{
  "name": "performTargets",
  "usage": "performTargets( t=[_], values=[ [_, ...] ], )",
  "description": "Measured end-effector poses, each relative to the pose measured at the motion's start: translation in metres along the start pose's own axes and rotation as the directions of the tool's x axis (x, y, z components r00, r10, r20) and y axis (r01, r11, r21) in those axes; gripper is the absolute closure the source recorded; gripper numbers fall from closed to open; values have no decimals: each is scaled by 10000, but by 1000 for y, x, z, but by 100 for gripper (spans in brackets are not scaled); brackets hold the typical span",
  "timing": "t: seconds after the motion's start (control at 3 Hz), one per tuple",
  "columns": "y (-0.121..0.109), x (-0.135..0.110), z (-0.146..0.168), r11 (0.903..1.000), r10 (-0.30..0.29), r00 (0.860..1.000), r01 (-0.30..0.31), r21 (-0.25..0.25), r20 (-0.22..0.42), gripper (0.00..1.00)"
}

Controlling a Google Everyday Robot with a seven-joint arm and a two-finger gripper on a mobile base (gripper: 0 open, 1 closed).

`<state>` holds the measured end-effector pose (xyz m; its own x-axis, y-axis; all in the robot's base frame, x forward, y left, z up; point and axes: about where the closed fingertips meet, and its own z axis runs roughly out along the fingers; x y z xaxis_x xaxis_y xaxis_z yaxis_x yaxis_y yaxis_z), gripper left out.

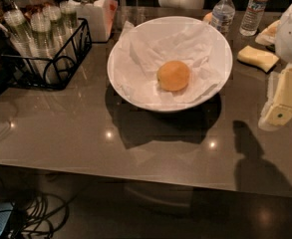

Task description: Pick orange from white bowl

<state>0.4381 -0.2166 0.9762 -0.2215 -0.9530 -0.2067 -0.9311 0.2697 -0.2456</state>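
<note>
One orange (173,75) sits loose on the crumpled paper (185,44) a little right of the middle of the white bowl (225,48). The gripper (281,101) hangs at the right edge of the view, well apart from the bowl, and whether it is released or clenched cannot be told. The fruit looks light, firm and matte rather than slippery, but being round it would likely roll on the soft paper if nudged from one side. A grasp from above across its widest middle seems best, squeezing only moderately so the skin is not bruised.
</note>
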Motion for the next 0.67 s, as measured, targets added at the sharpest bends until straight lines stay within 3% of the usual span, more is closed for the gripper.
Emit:
performTargets(
  t=[0.33, 0.67],
  values=[
    [0, 0, 0, 10000, -1, 10000, 1, 0, 3, 0],
    [-14, -11, 2, 9999, -147, 9991, 146, 34, 409, 0]
  ],
)
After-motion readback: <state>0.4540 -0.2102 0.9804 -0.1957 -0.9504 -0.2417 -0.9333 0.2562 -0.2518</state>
